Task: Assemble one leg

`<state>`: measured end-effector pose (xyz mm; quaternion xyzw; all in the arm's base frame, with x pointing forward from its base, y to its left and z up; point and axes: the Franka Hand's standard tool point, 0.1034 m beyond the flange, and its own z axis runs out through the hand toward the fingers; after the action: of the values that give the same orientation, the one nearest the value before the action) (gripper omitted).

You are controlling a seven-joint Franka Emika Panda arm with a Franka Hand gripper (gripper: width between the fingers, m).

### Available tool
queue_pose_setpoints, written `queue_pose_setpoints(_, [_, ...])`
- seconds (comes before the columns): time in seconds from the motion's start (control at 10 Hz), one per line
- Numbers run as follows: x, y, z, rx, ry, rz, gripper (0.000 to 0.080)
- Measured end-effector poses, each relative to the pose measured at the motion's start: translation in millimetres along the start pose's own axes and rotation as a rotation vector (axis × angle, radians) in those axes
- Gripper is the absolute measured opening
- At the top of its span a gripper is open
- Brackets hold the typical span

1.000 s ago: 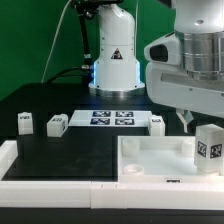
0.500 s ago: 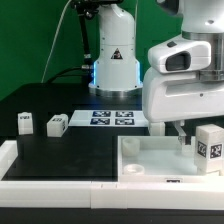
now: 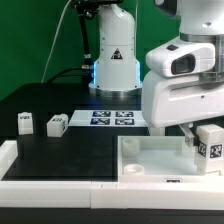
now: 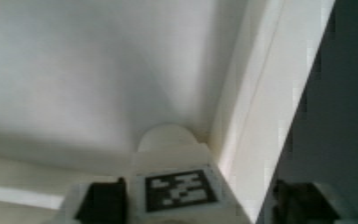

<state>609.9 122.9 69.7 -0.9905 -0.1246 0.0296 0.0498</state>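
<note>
On the black desk [image 3: 70,150] before a green backdrop, the leg [image 3: 209,148] stands upright in the tabletop [image 3: 150,152] corner near the desk's front edge, straddled by the gripper [image 4: 201,203], clamping indeterminable; probable step: seating the leg, next requiring firm grip and rotation.

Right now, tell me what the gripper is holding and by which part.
The gripper holds nothing yet, it seems: its fingers straddle the small white blocky plastic leg, a gap showing beside one finger.
</note>
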Motion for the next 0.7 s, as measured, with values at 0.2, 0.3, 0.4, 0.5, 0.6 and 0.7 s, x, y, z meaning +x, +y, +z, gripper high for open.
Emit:
queue_pose_setpoints(0.2, [-0.4,3.7,0.2,-0.005,-0.001,0.003,0.0295])
queue_pose_setpoints(0.3, [-0.4,3.8,0.2,-0.004,-0.001,0.006,0.0295])
queue_pose_setpoints(0.4, [-0.5,4.4,0.3,0.001,0.002,0.065,0.0295])
queue_pose_setpoints(0.5, [-1.7,8.2,1.2,0.018,0.016,0.182,0.0294])
queue_pose_setpoints(0.6, [-0.2,7.7,1.5,0.031,0.043,0.368,0.0294])
queue_pose_setpoints(0.7, [0.6,5.0,2.2,0.044,0.065,0.542,0.0293])
